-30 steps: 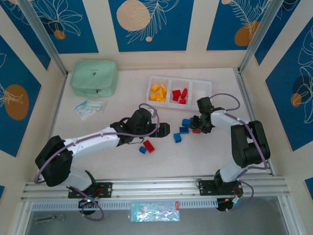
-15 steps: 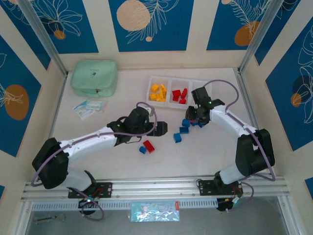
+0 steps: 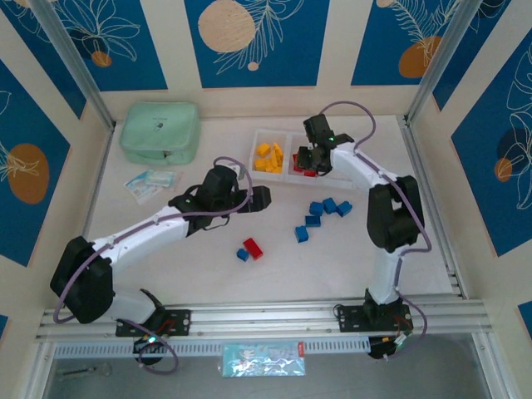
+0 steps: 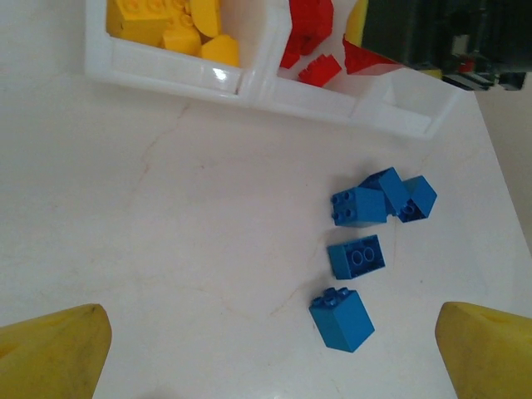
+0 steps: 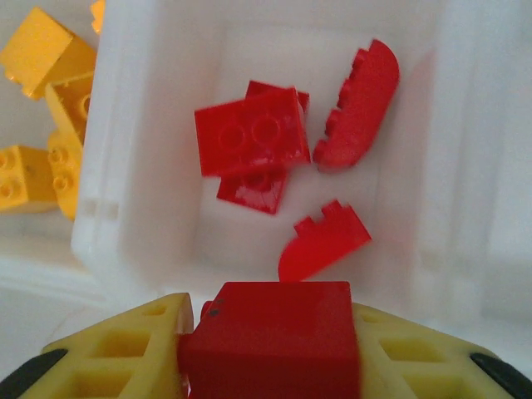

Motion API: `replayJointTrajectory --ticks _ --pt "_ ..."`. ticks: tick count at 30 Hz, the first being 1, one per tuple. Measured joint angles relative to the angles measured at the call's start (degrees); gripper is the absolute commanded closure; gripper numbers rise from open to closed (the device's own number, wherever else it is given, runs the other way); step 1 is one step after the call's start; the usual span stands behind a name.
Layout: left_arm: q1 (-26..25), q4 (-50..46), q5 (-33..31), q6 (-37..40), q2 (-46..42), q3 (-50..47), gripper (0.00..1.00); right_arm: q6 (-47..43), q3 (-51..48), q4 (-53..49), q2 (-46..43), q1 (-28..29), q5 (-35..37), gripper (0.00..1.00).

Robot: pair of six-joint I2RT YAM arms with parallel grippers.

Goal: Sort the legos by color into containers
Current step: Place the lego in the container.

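My right gripper [image 3: 313,163] hangs over the middle compartment of the white tray [image 3: 258,140], shut on a red brick [image 5: 270,332]. Below it lie other red bricks [image 5: 252,133] on the compartment's floor [image 5: 241,241]. Yellow bricks [image 3: 268,156] fill the left compartment. My left gripper [image 3: 259,198] is open and holds nothing; it hovers left of several blue bricks [image 3: 314,221]. In the left wrist view the gripper [image 4: 268,353] looks down at those blue bricks [image 4: 342,319], with the tray wall [image 4: 174,71] beyond. A red brick [image 3: 253,248] and a blue brick [image 3: 242,254] lie near the left forearm.
A mint-green zippered pouch [image 3: 160,131] sits at the far left. A clear plastic packet [image 3: 151,183] lies in front of it. Patterned walls close in the table on three sides, and a metal rail [image 3: 249,320] runs along the near edge.
My right gripper has carried the red brick from the table at the right up over the tray's middle compartment. The left gripper has drifted farther back and left.
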Motion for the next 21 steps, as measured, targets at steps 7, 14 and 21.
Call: replayJointTrajectory --ticks 7,14,21 --pt "1.77 0.04 0.31 0.00 0.00 0.00 0.00 -1.29 9.33 -0.96 8.15 -0.31 0.09 0.46" --pt "2.08 0.02 0.68 0.20 -0.02 0.00 0.00 -2.08 9.79 -2.14 8.22 -0.24 0.09 0.35" --pt "2.16 -0.76 0.90 0.61 -1.55 -0.02 0.00 -1.75 5.88 -3.04 2.36 0.92 -0.33 0.30"
